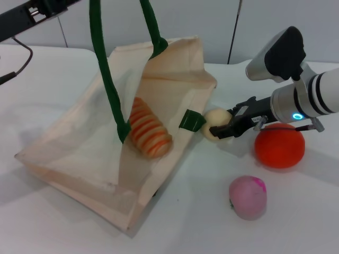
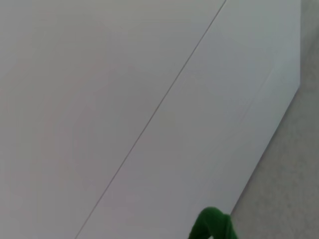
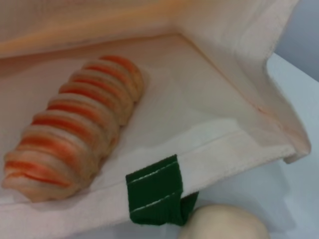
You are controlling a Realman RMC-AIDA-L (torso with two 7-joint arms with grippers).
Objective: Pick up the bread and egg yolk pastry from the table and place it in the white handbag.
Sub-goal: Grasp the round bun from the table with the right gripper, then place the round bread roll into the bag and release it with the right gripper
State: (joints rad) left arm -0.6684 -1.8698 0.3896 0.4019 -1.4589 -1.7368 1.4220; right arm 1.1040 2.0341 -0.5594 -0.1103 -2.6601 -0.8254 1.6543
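Observation:
The white handbag point(image 1: 79, 153) lies on the table with its mouth open toward my right side. Its green handles point(image 1: 108, 79) are pulled up out of the top of the head view, and a bit of handle point(image 2: 212, 226) shows in the left wrist view. The striped bread point(image 1: 150, 132) lies inside the bag, and the right wrist view shows this bread point(image 3: 70, 124) resting on the bag's cloth point(image 3: 224, 74). My right gripper point(image 1: 222, 126) is closing on the egg yolk pastry point(image 1: 216, 120) just outside the bag's mouth. The pastry point(image 3: 224, 224) sits beside a green handle tab point(image 3: 157, 191).
An orange ball point(image 1: 279, 146) sits on the white table right under my right wrist. A pink ball point(image 1: 247, 197) lies nearer the front. My left arm point(image 1: 32, 13) reaches in at the top left, above the bag.

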